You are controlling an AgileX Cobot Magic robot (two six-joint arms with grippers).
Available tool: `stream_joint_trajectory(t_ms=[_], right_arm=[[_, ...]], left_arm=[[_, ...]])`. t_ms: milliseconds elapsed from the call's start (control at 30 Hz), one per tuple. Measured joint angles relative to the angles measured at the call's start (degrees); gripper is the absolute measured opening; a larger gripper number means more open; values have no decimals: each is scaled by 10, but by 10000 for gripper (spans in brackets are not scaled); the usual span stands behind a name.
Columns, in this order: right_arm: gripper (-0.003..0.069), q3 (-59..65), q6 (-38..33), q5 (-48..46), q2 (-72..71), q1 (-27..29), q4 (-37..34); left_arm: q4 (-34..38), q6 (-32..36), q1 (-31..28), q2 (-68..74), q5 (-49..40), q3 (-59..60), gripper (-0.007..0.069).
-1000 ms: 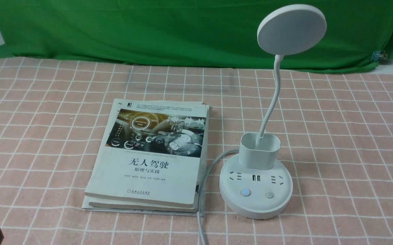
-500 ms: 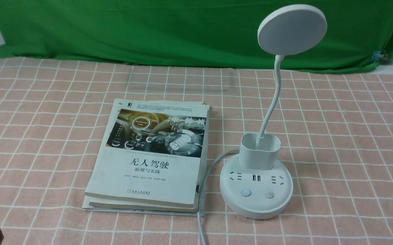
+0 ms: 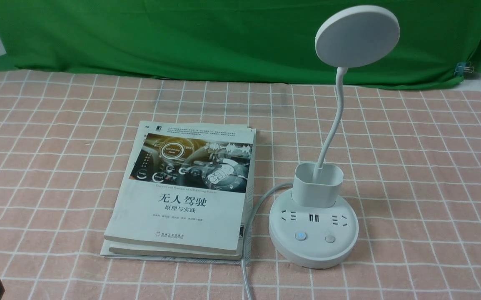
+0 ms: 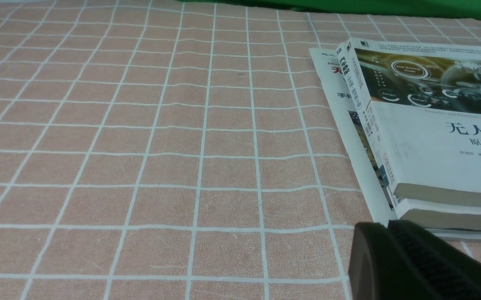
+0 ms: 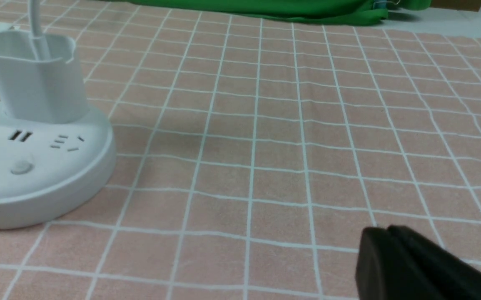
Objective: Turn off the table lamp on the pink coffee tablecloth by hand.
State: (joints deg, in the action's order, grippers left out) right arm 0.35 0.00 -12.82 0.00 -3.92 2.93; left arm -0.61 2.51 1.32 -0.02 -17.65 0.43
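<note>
Nothing shifted since the earlier frame; right gripper [image 5: 390, 229], fingers together, nearer arm; table lamp [image 3: 313, 233] ahead, toward robot's right

Left gripper [image 4: 388, 227]: two dark fingers, matte black shading to charcoal grey. Each finger is narrow, with a blunt, slightly rounded tip; the outer face of one is smooth and a shade lighter, while the other shows faint lengthwise ridges, dim in the shadow. In the front view only a small black, round-cornered piece of it appears, with a greyer facet. Right gripper [image 5: 385, 231]: same dark colouring, near-black with a grey cast on the outer face; tips blunt and rounded, outline soft from blur. Surface details on this one not resolvable.
</note>
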Motion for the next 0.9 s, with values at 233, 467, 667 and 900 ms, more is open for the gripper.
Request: stream_joint_trajectory(t_ms=[233, 467, 667, 900], right_arm=[[59, 0, 0, 0, 0, 0, 0], [77, 0, 3, 0, 0, 0, 0], [90, 0, 3, -1, 0, 0, 0], [111, 0, 3, -1, 0, 0, 0]], left_arm=[[0, 0, 0, 0, 0, 0, 6], [0, 0, 0, 0, 0, 0, 6], [0, 0, 0, 0, 0, 0, 6], [0, 0, 0, 0, 0, 0, 6]])
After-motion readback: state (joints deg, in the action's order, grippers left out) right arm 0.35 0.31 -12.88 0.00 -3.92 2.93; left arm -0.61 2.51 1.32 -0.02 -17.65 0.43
